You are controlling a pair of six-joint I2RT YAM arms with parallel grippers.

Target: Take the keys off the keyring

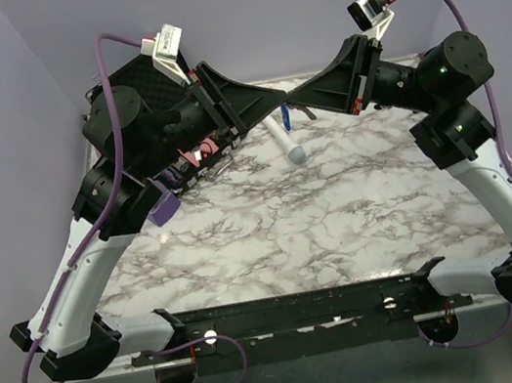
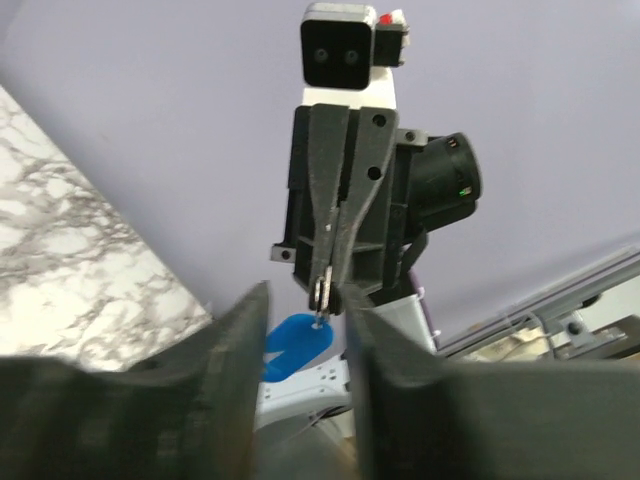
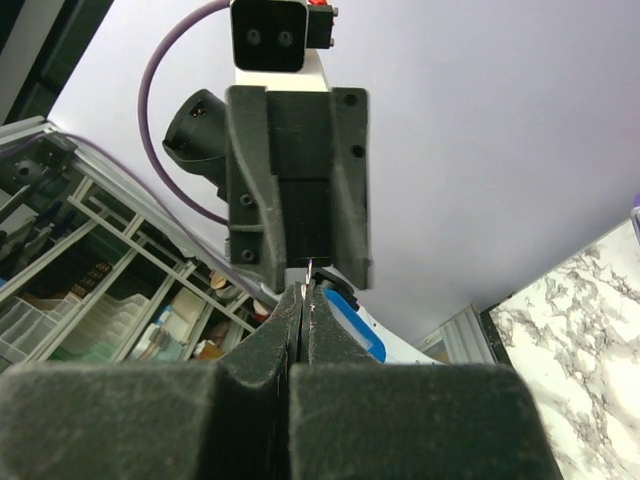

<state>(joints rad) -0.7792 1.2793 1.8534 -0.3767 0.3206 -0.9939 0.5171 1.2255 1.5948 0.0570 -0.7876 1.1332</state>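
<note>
Blue keyring (image 2: pixel 296 345) dangling: drop risk

Right gripper (image 3: pixel 305 292) is pinched shut on the thin key (image 2: pixel 322 293). Left gripper (image 2: pixel 305 300) stands parted, gripping nothing. We see the keyring hanging off the key, in mid-air. We reckon that narrow pinch could slip and drop both. Below is a marble table (image 1: pixel 342 226), with lilac walls (image 1: pixel 254 13) around.

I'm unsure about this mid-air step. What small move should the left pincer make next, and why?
Probably close the left pincer on the blue keyring. Its jaws stand apart with the keyring showing between them, while the right pincer is shut on what looks like the key, so nothing braces the keyring.
</note>
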